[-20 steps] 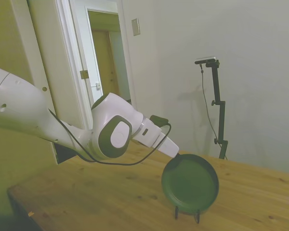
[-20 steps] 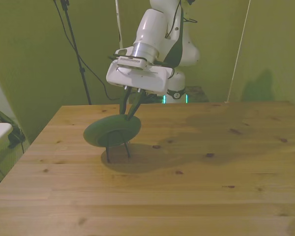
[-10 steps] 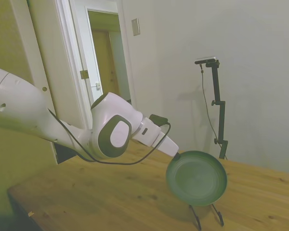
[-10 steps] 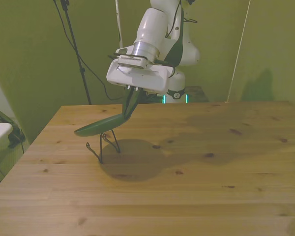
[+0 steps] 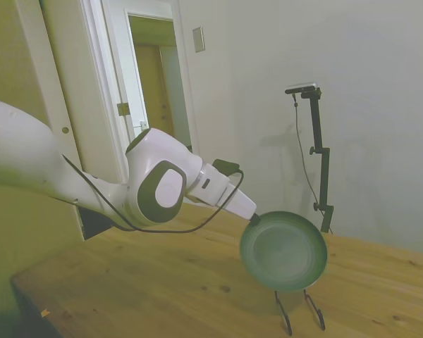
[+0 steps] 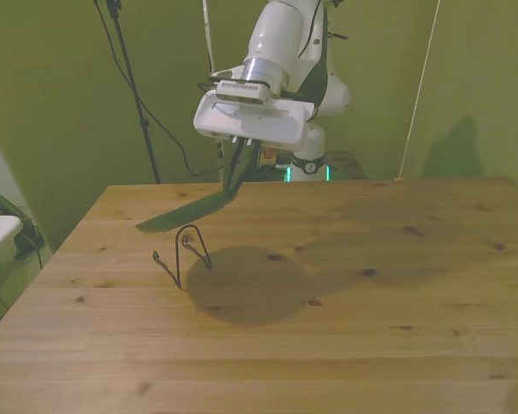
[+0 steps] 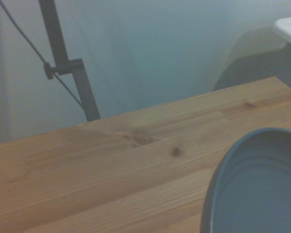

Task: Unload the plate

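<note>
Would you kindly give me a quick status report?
Gripper shut on plate rim. Plate held in air, clear of wire stand. Nothing in the way.

Dim, green-tinted light is falling from above, casting a round soft shadow on the wooden desk [image 6: 432,285]; the wrist view is looking blurry.

Plate [image 7: 254,187] cut off by wrist view's edge, only part of rim and centre visible, soft focus. Claw [image 5: 252,219] fingertip visible in front of plate rim in side view. Counter [image 6: 371,328] cropped at front view's lower edge.
</note>
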`<state>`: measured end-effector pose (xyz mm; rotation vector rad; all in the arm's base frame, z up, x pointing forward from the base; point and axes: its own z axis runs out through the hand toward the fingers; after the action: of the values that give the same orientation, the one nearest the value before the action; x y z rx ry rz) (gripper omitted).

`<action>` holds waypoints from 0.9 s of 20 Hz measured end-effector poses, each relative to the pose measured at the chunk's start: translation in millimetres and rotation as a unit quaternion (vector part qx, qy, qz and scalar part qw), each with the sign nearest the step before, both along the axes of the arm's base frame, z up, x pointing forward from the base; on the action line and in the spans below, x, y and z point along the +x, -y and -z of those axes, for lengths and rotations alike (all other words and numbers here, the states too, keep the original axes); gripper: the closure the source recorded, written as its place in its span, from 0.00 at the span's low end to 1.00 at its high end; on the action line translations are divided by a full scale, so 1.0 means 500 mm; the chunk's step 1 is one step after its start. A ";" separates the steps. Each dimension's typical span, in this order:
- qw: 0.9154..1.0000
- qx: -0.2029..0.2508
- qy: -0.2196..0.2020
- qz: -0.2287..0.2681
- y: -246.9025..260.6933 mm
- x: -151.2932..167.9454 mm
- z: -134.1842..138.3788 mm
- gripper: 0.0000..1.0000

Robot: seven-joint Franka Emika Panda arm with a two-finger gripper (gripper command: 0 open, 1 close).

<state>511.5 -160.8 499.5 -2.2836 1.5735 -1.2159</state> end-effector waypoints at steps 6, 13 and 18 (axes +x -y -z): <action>1.000 -0.003 -0.004 -0.026 -0.137 -0.037 -0.065 1.00; 0.996 0.016 -0.049 -0.072 -0.311 0.015 -0.083 1.00; 0.989 0.043 -0.100 -0.103 -0.386 0.153 0.043 1.00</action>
<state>587.8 32.3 478.2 -2.5021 1.3728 -0.8772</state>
